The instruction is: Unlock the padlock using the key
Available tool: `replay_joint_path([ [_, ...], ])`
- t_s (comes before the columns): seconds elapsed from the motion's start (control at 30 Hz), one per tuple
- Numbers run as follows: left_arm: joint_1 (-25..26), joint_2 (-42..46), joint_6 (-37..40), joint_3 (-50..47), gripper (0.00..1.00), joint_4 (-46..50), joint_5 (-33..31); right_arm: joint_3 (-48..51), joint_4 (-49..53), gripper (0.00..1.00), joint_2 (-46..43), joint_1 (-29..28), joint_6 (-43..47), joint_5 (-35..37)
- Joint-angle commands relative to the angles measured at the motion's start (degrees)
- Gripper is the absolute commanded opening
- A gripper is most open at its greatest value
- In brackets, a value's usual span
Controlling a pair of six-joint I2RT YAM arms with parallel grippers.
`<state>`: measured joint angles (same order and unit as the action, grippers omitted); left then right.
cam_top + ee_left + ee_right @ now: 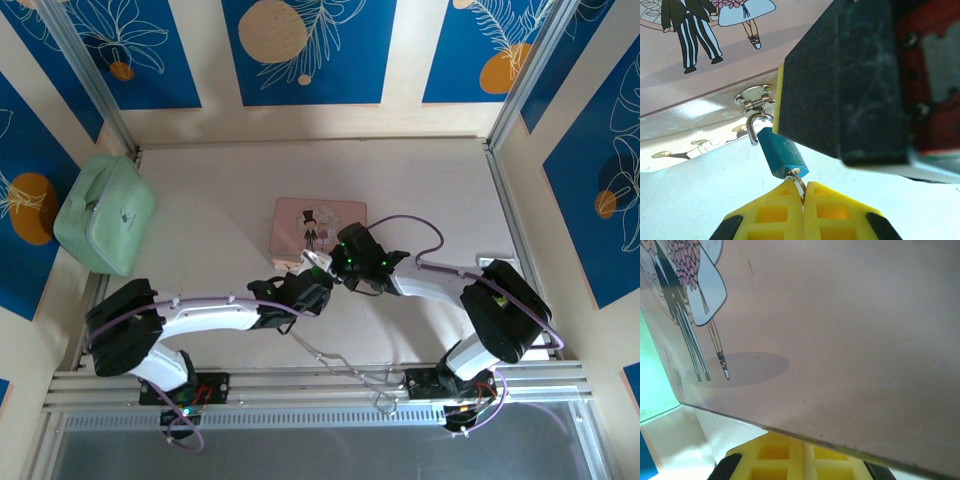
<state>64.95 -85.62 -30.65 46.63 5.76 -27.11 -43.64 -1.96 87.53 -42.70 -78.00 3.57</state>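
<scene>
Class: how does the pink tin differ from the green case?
The pink tin lies central; the green case sits at the table's left edge. The tin bears a bride-and-groom picture; the case is mostly plain. The tin carries a blue padlock on its hasp; the case looks soft and rounded. Both are roughly rectangular.

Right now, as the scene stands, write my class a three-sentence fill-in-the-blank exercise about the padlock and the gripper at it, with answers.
The padlock has a ____ body. Its shackle hooks through a hasp on the ____ tin. The left gripper is ____ on the metal ring under the padlock.
Missing words: blue; pink; shut.
</scene>
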Motion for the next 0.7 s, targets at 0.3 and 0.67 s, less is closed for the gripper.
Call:
replay_joint_path([
  [0.3,-8.38,16.94,-14.64,2.66,0.81,19.52,5.93,4.46,6.63,0.00,2.82,-1.97,2.29,-5.07],
  [0.67,-20.64,15.54,-16.32,0.65,0.73,13.83,20.94,4.47,6.88,0.28,-1.49,-4.20,10.35,2.49],
])
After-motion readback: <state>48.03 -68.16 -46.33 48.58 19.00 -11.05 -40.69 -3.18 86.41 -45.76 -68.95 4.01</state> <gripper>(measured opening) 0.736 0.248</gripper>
